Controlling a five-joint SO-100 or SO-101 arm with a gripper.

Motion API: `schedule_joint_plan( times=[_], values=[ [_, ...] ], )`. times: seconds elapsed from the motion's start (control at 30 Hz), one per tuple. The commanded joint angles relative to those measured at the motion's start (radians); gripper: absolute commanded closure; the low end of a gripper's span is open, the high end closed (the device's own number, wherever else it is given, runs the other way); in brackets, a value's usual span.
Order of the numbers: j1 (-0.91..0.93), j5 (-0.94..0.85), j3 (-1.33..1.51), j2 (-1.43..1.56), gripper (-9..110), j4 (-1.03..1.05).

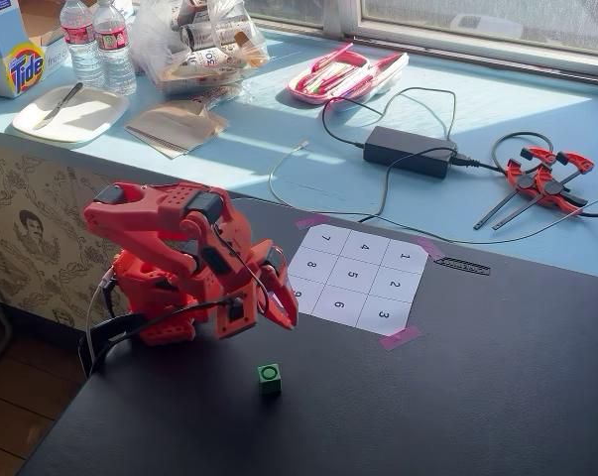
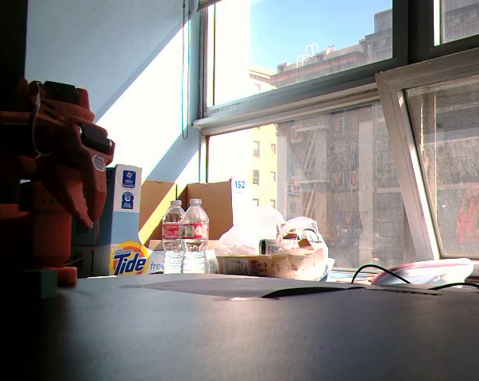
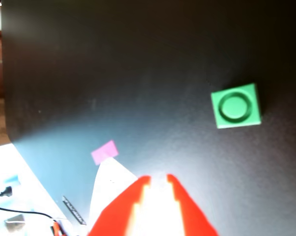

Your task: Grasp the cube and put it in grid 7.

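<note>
The tiny green cube with a dark ring on top sits on the black table, in front of the arm. In the wrist view the cube lies ahead and to the right of the fingers. My red gripper hangs low on the folded arm, above and apart from the cube. In the wrist view the gripper has its jaws a little apart and holds nothing. Grid 7 is the far left corner cell of the white numbered sheet and is bare.
Pink tape scraps hold the sheet's corners; one shows in the wrist view. Behind the table a blue sill carries a power brick with cables, red clamps, bottles and a plate.
</note>
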Motion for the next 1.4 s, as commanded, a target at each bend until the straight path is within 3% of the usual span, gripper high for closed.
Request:
schedule_joint_plan(
  times=[0.0, 0.1, 0.2, 0.3, 0.5, 0.9, 1.0, 1.13, 1.37],
  values=[
    [0.063, -0.189, -0.229, -0.086, 91, 0.112],
    [0.117, -0.307, -0.314, -0.187, 90, 0.179],
    [0.170, -0.477, -0.316, -0.314, 79, 0.199],
    [0.232, -0.572, -0.310, -0.431, 78, 0.169],
    [0.324, -0.762, -0.273, -0.555, 65, 0.054],
    [0.368, -0.807, -0.094, -0.672, 64, -0.212],
    [0.370, -0.802, -0.023, -0.673, 67, -0.308],
    [0.362, -0.764, 0.060, -0.626, 90, -0.417],
    [0.278, -0.723, 0.028, -0.546, 101, -0.393]
  ],
)
